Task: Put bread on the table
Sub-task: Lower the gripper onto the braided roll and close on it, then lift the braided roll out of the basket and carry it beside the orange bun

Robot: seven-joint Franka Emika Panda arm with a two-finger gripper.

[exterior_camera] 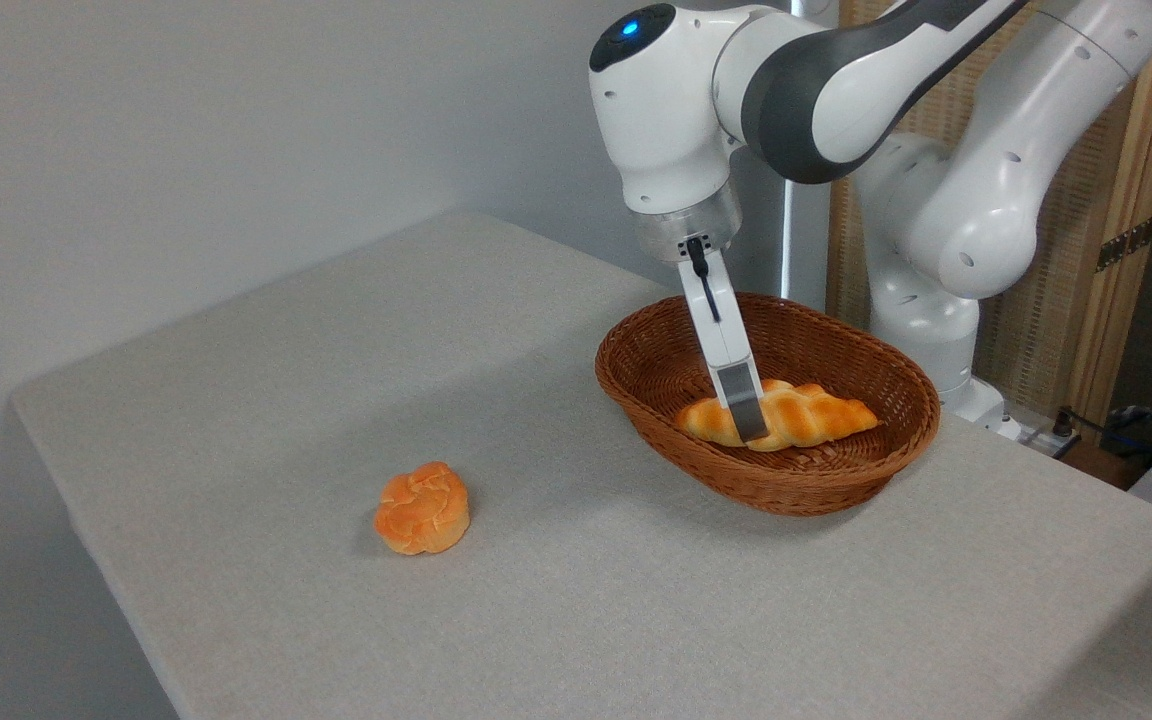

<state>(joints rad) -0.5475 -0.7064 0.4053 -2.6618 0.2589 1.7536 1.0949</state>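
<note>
We see a table (266, 400) covered in light grey, finely textured cloth, set against a plain pale wall, with a wood-and-cane screen (1056, 250) behind the white robot arm (836, 90). The long braided golden-brown bread (816, 415) lies inside the brown oval wicker basket (806, 480). The gripper (748, 425) reaches down onto it; whether its fingers pinch it, we cannot tell. A small round orange knotted bun (423, 507) sits on the cloth, well apart.

bread (796, 415): middle hidden by finger (739, 400) | gripper (748, 425): far finger unseen (grip unclear)
</note>
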